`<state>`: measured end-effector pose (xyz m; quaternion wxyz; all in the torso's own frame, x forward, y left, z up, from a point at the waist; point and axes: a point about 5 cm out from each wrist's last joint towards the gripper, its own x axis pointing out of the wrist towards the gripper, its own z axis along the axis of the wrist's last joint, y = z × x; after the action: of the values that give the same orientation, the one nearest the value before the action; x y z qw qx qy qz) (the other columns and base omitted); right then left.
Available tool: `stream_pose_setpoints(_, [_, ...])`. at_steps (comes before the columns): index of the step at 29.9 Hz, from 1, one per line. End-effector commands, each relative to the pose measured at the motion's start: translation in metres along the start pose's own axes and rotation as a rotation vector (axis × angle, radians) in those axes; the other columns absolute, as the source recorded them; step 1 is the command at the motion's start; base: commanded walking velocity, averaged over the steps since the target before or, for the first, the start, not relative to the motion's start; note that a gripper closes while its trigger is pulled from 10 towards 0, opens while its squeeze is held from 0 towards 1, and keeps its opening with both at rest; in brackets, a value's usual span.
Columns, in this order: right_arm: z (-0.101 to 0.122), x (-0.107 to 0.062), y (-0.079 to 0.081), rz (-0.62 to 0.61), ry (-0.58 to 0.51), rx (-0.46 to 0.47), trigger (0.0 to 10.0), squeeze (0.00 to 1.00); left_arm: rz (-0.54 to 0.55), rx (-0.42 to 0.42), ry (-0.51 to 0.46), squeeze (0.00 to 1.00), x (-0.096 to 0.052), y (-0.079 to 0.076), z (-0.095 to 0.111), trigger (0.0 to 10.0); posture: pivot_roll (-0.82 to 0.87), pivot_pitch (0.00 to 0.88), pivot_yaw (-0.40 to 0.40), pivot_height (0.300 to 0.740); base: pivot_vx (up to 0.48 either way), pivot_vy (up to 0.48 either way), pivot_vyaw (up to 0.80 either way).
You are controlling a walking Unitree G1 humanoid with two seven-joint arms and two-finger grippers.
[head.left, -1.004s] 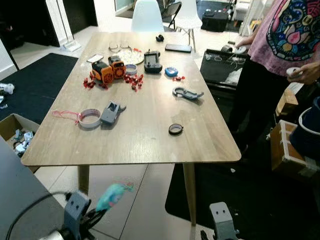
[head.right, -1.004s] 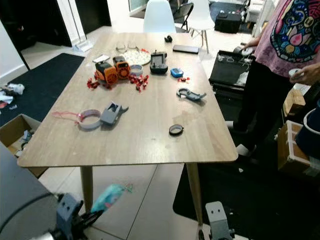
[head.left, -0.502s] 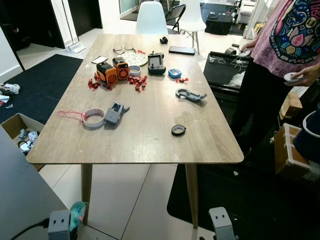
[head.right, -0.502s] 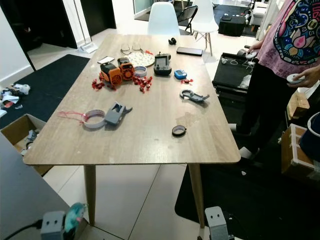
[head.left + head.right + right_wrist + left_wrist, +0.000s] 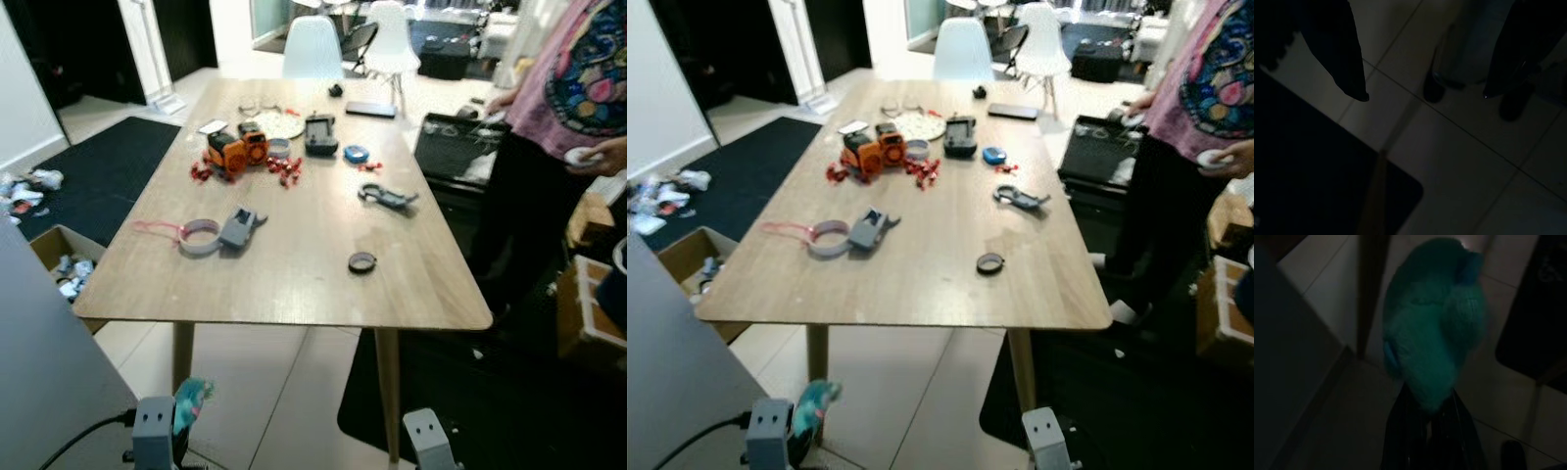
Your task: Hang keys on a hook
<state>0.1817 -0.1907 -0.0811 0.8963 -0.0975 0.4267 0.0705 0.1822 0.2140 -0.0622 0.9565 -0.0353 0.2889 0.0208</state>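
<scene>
Left end effector (image 5: 1426,418), at seven o'clock below the tabletop (image 5: 294,264), is clamped on a teal fuzzy keychain (image 5: 1432,342) sticking out past its fingertips; right end effector (image 5: 1425,93) hangs spread apart.

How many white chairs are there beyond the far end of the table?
2. One white chair stands right at the far end of the table. A second white chair stands further back, to its right. Others may be hidden.
</scene>
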Motion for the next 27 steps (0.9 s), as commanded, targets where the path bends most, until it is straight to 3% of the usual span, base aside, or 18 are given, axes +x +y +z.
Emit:
stream_pose_setpoints(1, [-0.0037, -0.0006, 0.0015, 0.004, 0.016, -0.009, 10.0, 0.00, -0.003, -0.008, 0.011, 0.00, -0.0012, -0.0054, -0.0051, 10.0, 0.03, 0.046, -0.015, 0.740, 0.000, 0.000, 0.80])
stream_pose_setpoints(27, [0.0053, 0.0016, 0.0022, 0.014, -0.009, -0.027, 10.0, 0.00, 0.074, -0.041, 0.012, 0.00, -0.0014, 0.0020, -0.0055, 10.0, 0.04, 0.060, -0.022, 0.740, 0.000, 0.000, 0.80])
